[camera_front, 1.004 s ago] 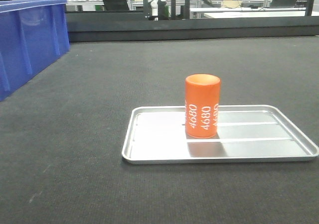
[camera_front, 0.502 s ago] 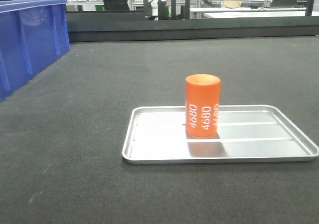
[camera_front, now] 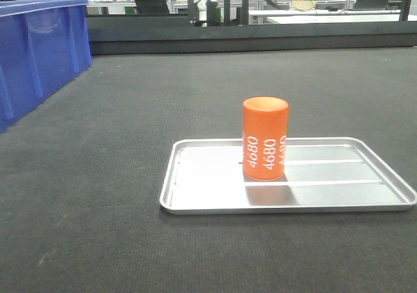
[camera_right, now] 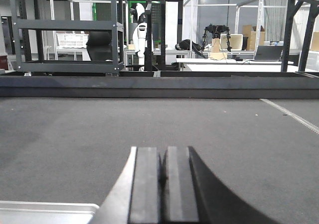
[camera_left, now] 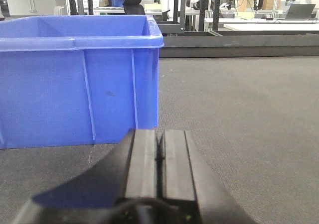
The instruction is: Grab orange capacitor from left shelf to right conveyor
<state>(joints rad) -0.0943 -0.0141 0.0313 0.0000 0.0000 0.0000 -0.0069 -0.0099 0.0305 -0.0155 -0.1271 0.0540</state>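
Orange capacitor [camera_front: 264, 139] upright in silver tray [camera_front: 195, 198].

Left gripper [camera_left: 159, 157] sits low over the dark belt [camera_left: 239, 114], jaws pressed together, just in front of the blue bin's [camera_left: 75, 79] near corner.

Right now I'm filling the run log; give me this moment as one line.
capacitor: upright in tray on belt | left gripper: shut, empty, facing bin | right gripper: shut, empty
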